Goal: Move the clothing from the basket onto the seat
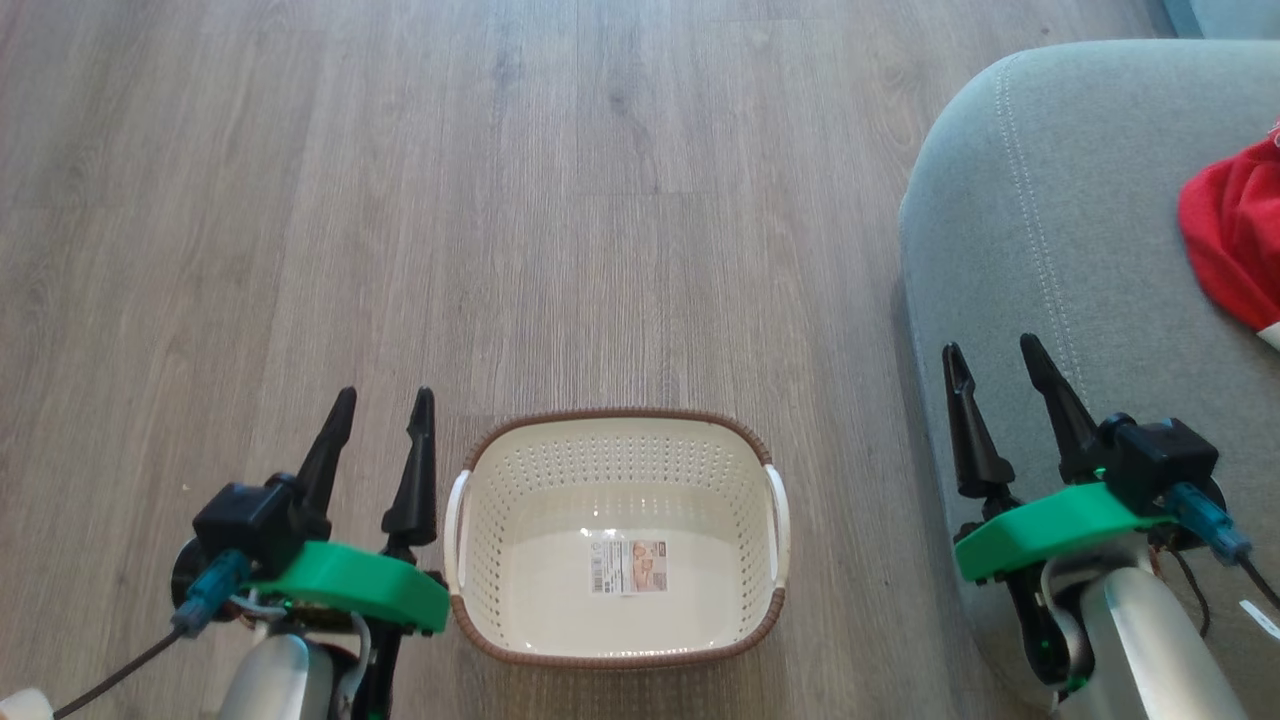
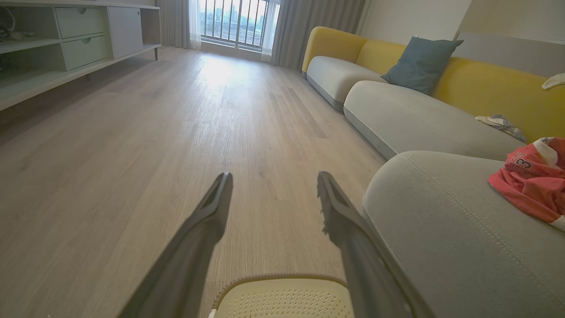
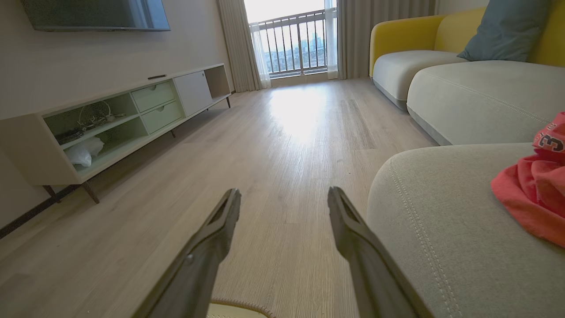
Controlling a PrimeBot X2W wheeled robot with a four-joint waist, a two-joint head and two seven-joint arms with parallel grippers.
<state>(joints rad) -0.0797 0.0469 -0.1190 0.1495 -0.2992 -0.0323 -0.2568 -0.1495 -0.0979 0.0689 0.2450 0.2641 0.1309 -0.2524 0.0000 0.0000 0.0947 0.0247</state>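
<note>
Looking down from the head, you see the basket (image 1: 620, 470) standing on the floor (image 1: 500, 200) between your arms, with nothing in it but a label (image 1: 628, 566) on its bottom. The clothing (image 1: 1235, 240) lies in a red heap on the seat (image 1: 1050, 200), well apart from the basket, at the far right edge of the head view. The left wrist view shows white trim and a numeral on it. Whether that heap is one garment or two you cannot tell, since it runs past the edge of every picture.

The left gripper (image 1: 385, 395) hovers just beside the basket's left side, fingers spread and bare. The right gripper (image 1: 991, 345) hangs over the seat's near edge, fingers likewise apart with nothing between them. Both point forward along the floor rather than down, which reads as a rest pose flanking the basket, not a reach.

Judged from the bare basket, the move is still to be done. The red heap on the seat still calls for a grasp.
</note>
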